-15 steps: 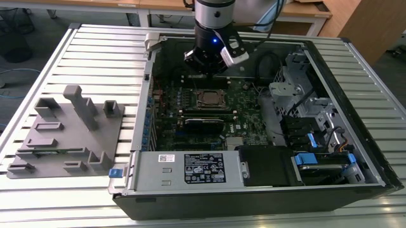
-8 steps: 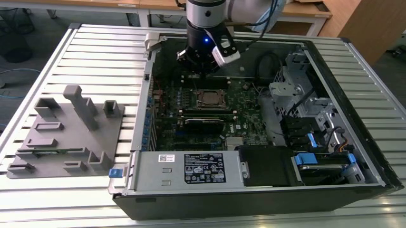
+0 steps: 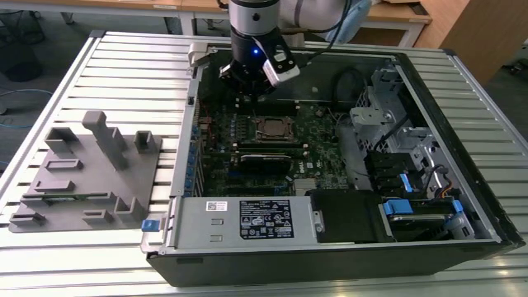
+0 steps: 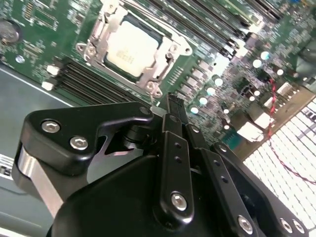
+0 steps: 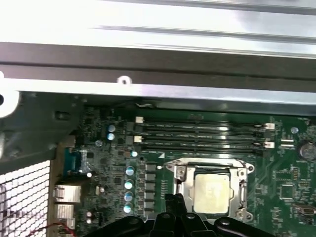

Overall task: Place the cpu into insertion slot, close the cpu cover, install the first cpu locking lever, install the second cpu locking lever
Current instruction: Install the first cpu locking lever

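- While the arm hangs over the open computer case [image 3: 330, 267], the fingers [image 4: 173, 126] are pressed together at their tips with nothing between them.
- Those tips are just beside one edge of the insertion slot [image 5: 205, 164], on the side toward the case's left wall in the exterior view. I cannot tell whether they touch the green board [image 3: 318, 145].
- The cpu [image 4: 131, 47] lies flat inside the slot, its pale metal top facing up.
- The cpu cover [image 4: 165, 55] lies down over it, so the silvery frame borders the chip on all four sides and the chip shows through the window.
- I cannot tell whether the levers along the slot's edges are latched.
- Long black memory slots [image 5: 197, 133] run parallel to one side of the slot, close to it, between it and the case's metal wall.
- Around the fingers the board carries only low parts (small round capacitors and flat chips), so there is open room there.
- In the exterior view a grey power box [image 3: 239, 219] fills the near edge of the case, and drive cages crowd the exterior view's right.
- The case lies on a slatted metal surface [image 3: 132, 68]. A grey tray [image 3: 83, 179] with upright posts sits on the surface, just beside the case's wall on the exterior view's left.
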